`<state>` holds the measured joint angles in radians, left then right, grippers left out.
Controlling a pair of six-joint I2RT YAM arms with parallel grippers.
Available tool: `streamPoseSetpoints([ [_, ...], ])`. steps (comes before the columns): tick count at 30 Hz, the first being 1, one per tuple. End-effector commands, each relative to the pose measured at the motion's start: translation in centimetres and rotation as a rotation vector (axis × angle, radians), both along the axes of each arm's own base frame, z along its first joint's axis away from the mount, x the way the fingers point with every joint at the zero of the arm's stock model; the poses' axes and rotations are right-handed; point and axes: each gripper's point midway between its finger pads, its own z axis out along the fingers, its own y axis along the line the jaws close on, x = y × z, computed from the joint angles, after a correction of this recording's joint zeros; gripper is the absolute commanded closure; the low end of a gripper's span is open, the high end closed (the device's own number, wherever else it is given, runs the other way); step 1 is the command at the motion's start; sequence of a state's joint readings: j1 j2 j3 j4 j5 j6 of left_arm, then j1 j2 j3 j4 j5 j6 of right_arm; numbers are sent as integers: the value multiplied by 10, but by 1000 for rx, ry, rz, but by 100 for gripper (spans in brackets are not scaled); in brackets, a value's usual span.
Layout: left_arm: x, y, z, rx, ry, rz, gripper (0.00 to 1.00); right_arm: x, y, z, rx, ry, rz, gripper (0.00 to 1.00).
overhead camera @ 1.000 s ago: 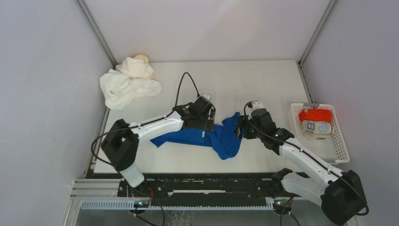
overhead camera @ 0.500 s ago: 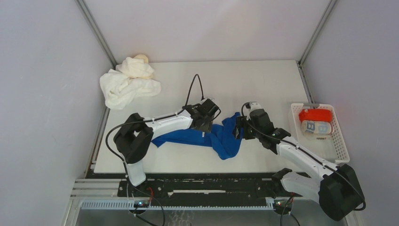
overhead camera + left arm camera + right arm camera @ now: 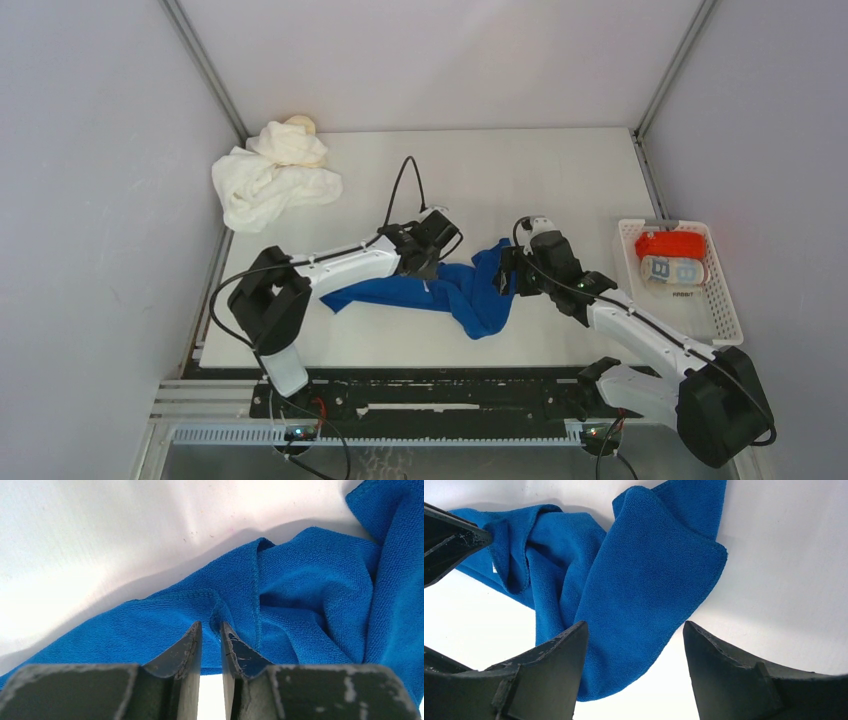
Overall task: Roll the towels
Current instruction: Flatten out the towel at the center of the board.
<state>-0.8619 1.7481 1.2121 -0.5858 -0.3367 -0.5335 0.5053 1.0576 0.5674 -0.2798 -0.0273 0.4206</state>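
Blue towel (image 3: 455, 293) lies crumpled mid-desk (image 3: 540, 170), twisted along its length, not spread and not rolled. Its right end is doubled over.

Left end effector (image 3: 210, 627): jaws nearly together with only a slit between them. A pucker of the towel's hem sits right at the tips. Cannot tell whether cloth is actually pinched.

Right end effector (image 3: 635, 626): released, jaws wide, poised over the towel's folded right end, gripping nothing.

Elsewhere: white and cream pile (image 3: 270, 180) at the far left corner, unrolled. Basket (image 3: 690, 318) on the right holds a red roll (image 3: 670, 243) and a patterned roll (image 3: 672, 270).

Step in hand, by my reading: taking hold of the blue towel to pull it flat before rolling.

Next move calls for:
- a confirmed pinch on the hem at left;
- the right jaws closing on the opposite end;
- both drawing apart to take out the twist.

Risk: a grip on only one layer will drag the bunch instead of opening it.
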Motion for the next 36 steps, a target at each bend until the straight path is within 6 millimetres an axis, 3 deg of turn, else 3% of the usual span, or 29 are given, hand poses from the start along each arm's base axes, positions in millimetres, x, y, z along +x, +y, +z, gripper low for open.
streamPoseSetpoints([
  [1, -1, -12, 12, -72, -13, -15, 76, 8, 4, 9, 36, -39, -18, 30],
  [10, 0, -35, 3, -141, 30, -32, 72, 7, 1, 7, 26, -32, -19, 30],
  [20, 6, -32, -4, -102, 23, -15, 73, 6, 0, 10, 34, -44, -19, 29],
  [24, 9, -35, -4, -101, 18, -14, 76, 6, 1, 9, 37, -42, -18, 29],
  [27, 12, -38, -5, -103, 14, -19, 85, 6, 0, 8, 34, -39, -19, 29],
  [29, 15, -34, 3, -94, -14, -19, 97, 7, 0, 8, 35, -41, -22, 29],
  [32, 22, -16, 34, -115, -78, 15, 100, 11, -3, 9, 34, -52, -35, 28],
  [36, 29, 28, 101, -191, -206, 92, 100, 21, -6, 12, 46, -72, -50, 28],
])
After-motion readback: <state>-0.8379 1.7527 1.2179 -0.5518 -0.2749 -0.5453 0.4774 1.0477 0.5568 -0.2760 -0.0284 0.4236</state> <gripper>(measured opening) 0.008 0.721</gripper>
